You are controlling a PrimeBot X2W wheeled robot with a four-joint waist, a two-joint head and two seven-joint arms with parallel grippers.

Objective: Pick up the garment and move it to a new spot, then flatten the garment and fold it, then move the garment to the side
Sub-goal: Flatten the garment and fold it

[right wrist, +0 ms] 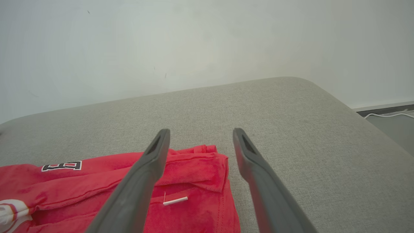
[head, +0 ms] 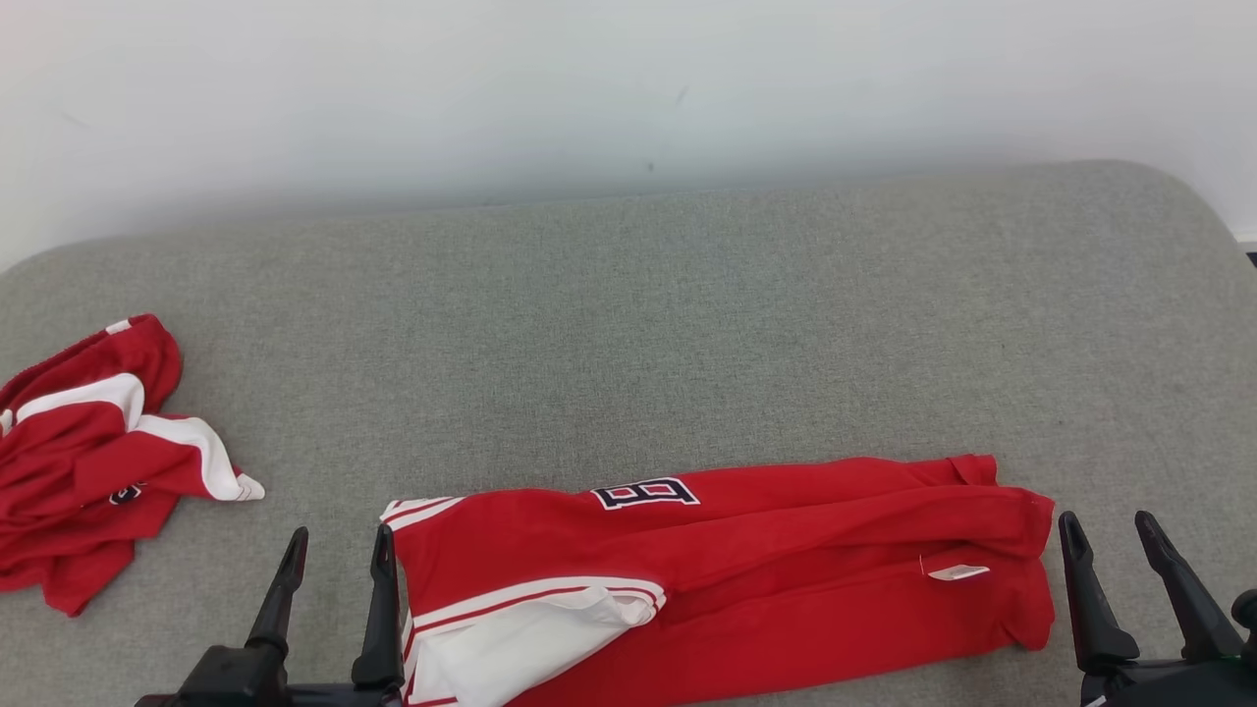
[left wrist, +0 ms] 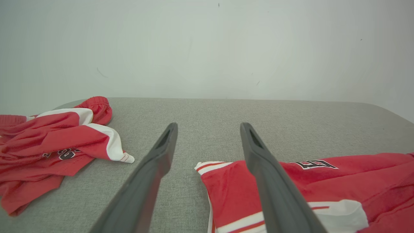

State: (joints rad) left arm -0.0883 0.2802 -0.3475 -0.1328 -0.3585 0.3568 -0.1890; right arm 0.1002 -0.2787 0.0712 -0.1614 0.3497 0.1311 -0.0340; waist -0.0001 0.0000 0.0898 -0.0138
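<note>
- Lying folded on the grey fabric cushion: red-and-white jersey garment.
- Left gripper at one end, wide, empty.
- Right gripper opposite, wide, empty.

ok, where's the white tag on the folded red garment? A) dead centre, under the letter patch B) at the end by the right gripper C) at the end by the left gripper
B: the white tag lies at the right end of the folded garment, close to the open right gripper.
</note>
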